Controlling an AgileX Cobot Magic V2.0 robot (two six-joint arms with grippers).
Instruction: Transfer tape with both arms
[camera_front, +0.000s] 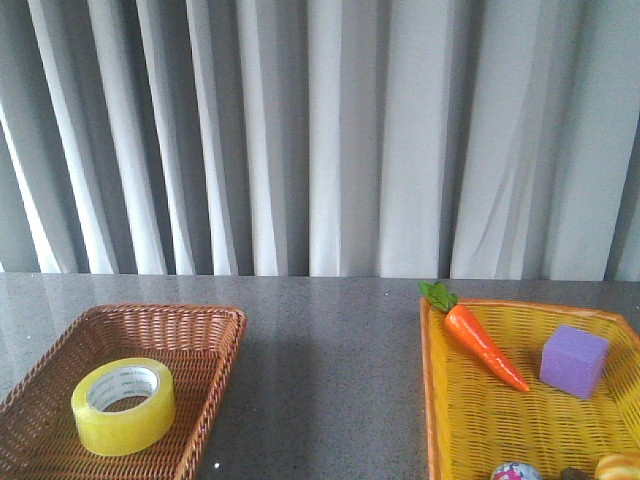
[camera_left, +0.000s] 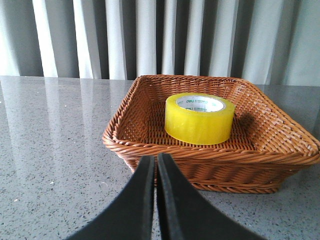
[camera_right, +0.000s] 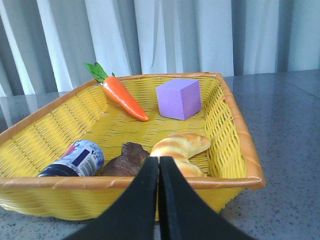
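On my left side a brown wicker basket (camera_front: 215, 345) sits on the grey speckled table (camera_front: 330, 370). The tape (camera_front: 123, 405) lies flat inside it, its open core facing up, the only thing in that basket. In my left wrist view the roll (camera_left: 200, 119) rests on the basket floor, apart from the woven walls (camera_left: 130, 107), with printed white lining showing inside its ring.

On my right side a yellow woven basket (camera_front: 432, 400) holds several things. A toy carrot (camera_front: 482, 345) lies slanted near the far corner, its green leaves at the rim. A purple cube (camera_front: 573, 360) stands just beside it, apart from the carrot. Nearer to my right wrist camera lie a small can on its side (camera_right: 76, 160), a dark brown lump (camera_right: 125, 161) touching it, and a croissant (camera_right: 181, 147) against the lump.

My left gripper (camera_left: 156, 195) hangs low just outside the brown basket's near wall, aimed at the tape, fingers pressed together with only a thin slit between them, holding nothing. My right gripper (camera_right: 159, 200) sits the same way at the yellow basket's near rim, fingers closed together and empty. Neither arm appears in the front view. Grey pleated curtains (camera_front: 320, 130) hang behind the table.
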